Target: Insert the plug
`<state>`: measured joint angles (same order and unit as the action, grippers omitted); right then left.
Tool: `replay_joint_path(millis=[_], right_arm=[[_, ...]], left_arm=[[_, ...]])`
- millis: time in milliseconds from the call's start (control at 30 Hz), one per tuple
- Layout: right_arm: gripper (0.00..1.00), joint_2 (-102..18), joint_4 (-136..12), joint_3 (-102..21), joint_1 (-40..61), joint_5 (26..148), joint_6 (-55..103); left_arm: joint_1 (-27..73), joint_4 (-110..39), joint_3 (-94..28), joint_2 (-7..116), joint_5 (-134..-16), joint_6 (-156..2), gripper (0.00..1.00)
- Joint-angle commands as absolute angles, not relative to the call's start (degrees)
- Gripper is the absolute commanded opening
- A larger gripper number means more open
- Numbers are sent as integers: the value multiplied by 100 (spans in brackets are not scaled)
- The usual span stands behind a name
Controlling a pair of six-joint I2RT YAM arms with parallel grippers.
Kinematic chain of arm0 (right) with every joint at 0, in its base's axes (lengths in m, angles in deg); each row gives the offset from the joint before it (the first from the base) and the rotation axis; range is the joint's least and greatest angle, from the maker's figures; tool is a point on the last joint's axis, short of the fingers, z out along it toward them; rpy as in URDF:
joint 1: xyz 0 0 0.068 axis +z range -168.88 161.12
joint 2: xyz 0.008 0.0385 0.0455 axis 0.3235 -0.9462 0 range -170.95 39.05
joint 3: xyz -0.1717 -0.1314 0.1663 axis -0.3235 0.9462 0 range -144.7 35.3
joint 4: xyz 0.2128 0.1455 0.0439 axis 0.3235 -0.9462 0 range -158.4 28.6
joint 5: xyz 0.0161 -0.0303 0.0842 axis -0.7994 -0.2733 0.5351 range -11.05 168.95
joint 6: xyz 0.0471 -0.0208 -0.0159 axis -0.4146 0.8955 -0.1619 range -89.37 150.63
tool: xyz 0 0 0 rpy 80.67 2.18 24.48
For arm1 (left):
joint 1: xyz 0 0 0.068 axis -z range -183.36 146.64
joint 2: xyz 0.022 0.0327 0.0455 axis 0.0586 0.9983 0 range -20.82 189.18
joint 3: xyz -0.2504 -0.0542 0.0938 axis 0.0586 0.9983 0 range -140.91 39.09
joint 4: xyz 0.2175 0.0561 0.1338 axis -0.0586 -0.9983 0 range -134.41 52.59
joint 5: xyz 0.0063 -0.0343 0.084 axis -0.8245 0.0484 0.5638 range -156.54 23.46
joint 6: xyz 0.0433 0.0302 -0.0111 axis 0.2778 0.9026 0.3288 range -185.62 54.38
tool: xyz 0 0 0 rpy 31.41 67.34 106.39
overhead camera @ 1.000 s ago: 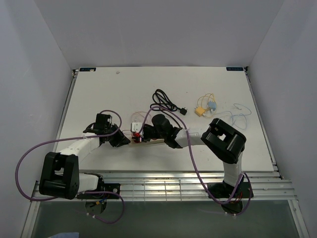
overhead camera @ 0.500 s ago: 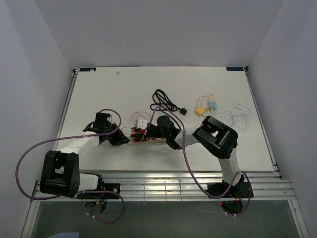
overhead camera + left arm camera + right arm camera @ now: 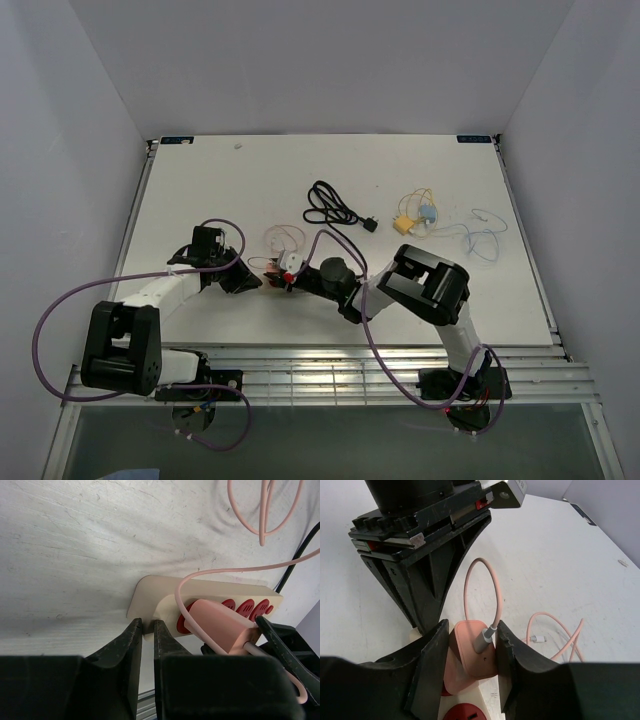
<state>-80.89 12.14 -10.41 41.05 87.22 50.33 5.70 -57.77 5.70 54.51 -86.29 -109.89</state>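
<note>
Your right pincer (image 3: 471, 636) clamps the pink plug (image 3: 215, 625); it sits at the end socket of the strip (image 3: 155, 591). Your left pincer (image 3: 147, 632) is narrow, pinching that strip's end.

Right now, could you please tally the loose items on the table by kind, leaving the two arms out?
Power strip: 1
Pink charger with cable: 1
Yellow wired connector: 1
Blue wired connector: 1
Total: 4
</note>
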Motion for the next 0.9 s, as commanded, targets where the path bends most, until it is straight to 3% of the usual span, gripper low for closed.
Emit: replay_joint_path(millis=[0, 367, 633, 867], right_arm=[[8, -9657, -3591, -416, 4563, 7922, 4399], [8, -9649, -3108, -188, 4836, 7139, 3986], [8, -7928, -3493, -178, 4722, 6841, 4091], [8, -7539, -4092, -1084, 4695, 6709, 4319]], left_arm=[[754, -5753, 886, 5881, -8614, -10974, 22], [762, -5631, 938, 5565, -8623, -11009, 22], [833, -5674, 903, 5319, -8597, -10983, 22], [842, -5736, 877, 5126, -8491, -11000, 22]])
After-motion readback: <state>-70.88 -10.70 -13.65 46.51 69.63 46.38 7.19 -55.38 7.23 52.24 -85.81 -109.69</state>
